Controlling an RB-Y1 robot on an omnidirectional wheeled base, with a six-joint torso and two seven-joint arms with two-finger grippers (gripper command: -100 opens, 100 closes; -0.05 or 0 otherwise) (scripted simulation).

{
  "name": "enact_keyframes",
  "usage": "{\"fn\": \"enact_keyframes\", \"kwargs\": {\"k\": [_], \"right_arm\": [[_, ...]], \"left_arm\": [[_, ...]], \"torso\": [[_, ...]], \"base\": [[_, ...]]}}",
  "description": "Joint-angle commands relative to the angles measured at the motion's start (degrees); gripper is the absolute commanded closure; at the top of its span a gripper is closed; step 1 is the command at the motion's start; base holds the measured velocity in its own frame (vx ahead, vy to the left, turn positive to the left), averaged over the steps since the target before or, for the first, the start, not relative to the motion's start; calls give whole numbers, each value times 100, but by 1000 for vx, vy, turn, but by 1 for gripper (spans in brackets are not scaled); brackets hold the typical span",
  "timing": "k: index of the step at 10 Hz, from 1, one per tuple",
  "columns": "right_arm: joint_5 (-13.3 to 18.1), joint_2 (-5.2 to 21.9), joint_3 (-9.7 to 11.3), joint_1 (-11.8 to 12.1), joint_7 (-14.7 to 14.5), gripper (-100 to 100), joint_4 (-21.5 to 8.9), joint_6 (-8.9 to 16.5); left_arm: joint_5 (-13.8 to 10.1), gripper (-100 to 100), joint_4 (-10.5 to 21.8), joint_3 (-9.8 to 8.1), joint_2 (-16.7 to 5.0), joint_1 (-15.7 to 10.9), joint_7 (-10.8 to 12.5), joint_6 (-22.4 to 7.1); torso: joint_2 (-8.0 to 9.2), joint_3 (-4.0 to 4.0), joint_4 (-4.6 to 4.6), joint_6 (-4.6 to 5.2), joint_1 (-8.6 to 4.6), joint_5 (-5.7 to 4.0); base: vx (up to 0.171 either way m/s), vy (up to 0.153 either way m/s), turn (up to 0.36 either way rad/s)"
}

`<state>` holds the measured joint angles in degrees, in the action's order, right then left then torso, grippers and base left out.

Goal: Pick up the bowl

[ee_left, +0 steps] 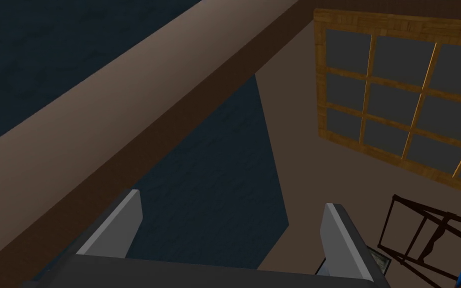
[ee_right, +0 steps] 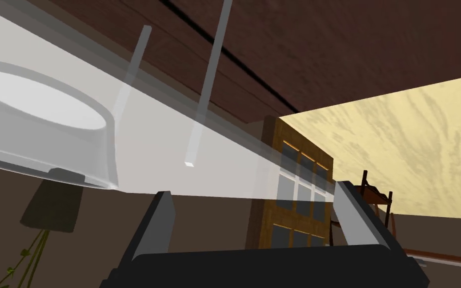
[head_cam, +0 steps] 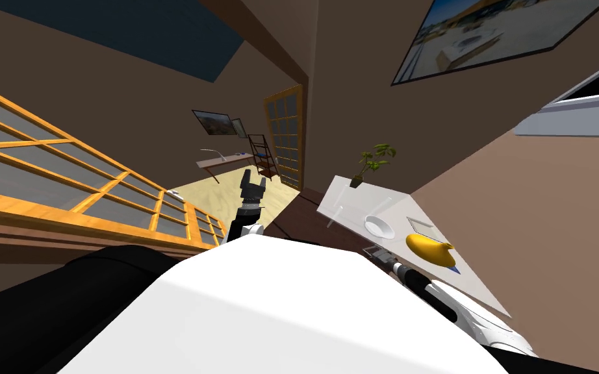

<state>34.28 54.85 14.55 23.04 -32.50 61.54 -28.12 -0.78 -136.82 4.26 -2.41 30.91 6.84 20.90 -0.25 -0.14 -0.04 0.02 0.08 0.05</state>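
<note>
At the robot's two o'clock stands a pale translucent desk (head_cam: 355, 193) on thin legs, and on it, near its near edge, sits the shallow round white bowl (head_cam: 379, 226), upright and untouched. From the bowl, a yellow curved lump (head_cam: 429, 250) lies at about four o'clock, close by but apart from it. A flat grey rectangular mat (head_cam: 421, 227) lies at three o'clock, and a small potted green plant (head_cam: 373, 161) stands at twelve o'clock on the desk's far end.

The right arm reaches out to the desk's near edge. The right claw (ee_right: 255, 191) has its two blades spread wide with nothing between them, and it hangs at the bowl's six o'clock, just short of it. Its wrist view shows the bowl off to one side of the blades, not between them.

The left claw (head_cam: 254, 182) is held up at the robot's twelve o'clock, well apart from the desk, blades likewise spread and empty.
</note>
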Motion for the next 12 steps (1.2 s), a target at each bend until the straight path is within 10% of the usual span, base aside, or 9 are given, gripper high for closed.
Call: {"fn": "enact_keyframes", "kwargs": {"k": [1,12], "right_arm": [[146,207,128,-79,-50,-100,-286,105],[737,752,906,-599,-221,-100,-2017,369]], "left_arm": [[0,0,0,0,0,0,0,0],[0,0,0,-1,0,1,0,0]], "torso": [[0,0,0,0,0,0],[-24,-15,-6,1,-13,-3]], "base": [[130,35,105],[137,11,64]]}}
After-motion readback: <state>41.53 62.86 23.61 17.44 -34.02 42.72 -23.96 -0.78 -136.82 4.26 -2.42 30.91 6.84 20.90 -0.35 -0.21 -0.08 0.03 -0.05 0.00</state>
